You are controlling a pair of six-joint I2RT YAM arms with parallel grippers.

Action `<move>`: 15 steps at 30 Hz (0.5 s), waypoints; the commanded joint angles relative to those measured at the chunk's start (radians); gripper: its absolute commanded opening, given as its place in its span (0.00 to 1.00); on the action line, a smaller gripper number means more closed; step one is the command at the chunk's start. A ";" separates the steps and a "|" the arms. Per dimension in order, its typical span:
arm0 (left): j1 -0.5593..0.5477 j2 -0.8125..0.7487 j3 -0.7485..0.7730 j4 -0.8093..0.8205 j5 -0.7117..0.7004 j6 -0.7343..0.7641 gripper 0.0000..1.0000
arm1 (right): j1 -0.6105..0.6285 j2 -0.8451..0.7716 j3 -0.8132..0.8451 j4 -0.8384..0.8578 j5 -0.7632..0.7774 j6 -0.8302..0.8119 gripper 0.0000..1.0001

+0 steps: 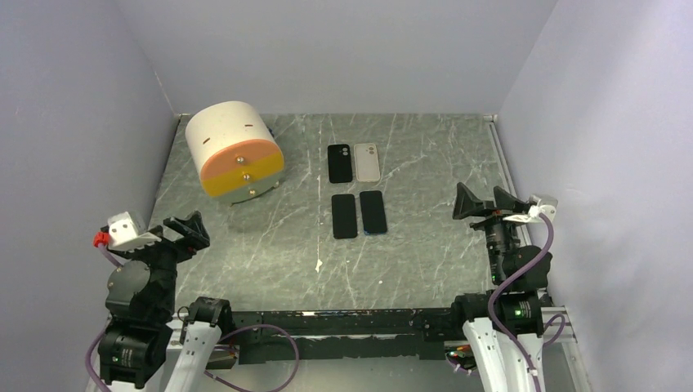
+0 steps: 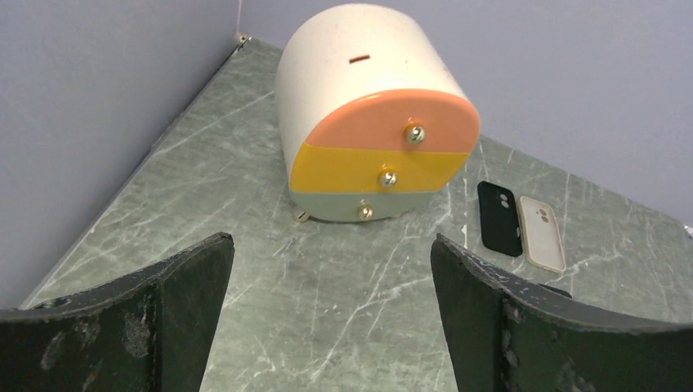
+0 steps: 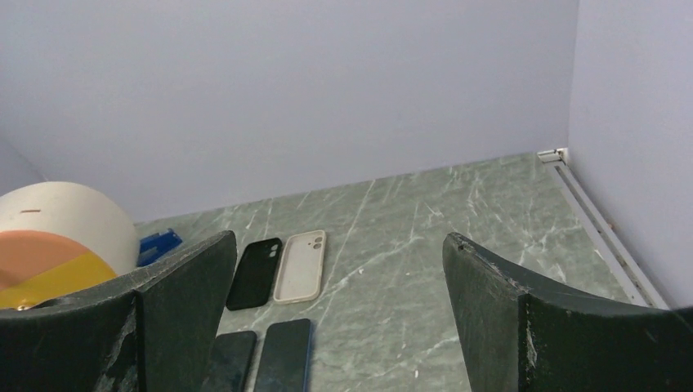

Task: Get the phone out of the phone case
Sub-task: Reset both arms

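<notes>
Even overhead light, soft shadows, pics sharp.

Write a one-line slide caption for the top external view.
Left gripper and right gripper, both open, flank a black case, a beige case and two dark phones; a drawer chest stands back-left.

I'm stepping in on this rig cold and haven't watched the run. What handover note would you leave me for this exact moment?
Left gripper: open, empty, held back near its base.
Right gripper: open, empty, also held back.
Mid-table, far row: black case and beige case side by side, camera cutouts showing.
Near row: black phone and blue-edged phone, flat and apart from the cases.
Done: both phones appear to lie bare, outside any case.
Left: I cannot tell whether either case holds another phone, so check before reaching.
</notes>
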 commanded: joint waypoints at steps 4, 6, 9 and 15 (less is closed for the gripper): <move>0.004 -0.053 -0.070 0.038 -0.027 -0.033 0.94 | 0.003 -0.039 -0.039 0.035 0.049 -0.024 0.99; 0.004 -0.061 -0.079 0.038 -0.030 -0.024 0.94 | 0.003 -0.033 -0.043 0.039 0.049 -0.023 0.99; 0.004 -0.062 -0.089 0.034 -0.026 -0.022 0.94 | 0.002 -0.030 -0.049 0.043 0.051 -0.025 0.99; 0.004 -0.049 -0.096 0.044 0.022 -0.017 0.94 | 0.002 -0.024 -0.056 0.040 0.037 -0.035 0.99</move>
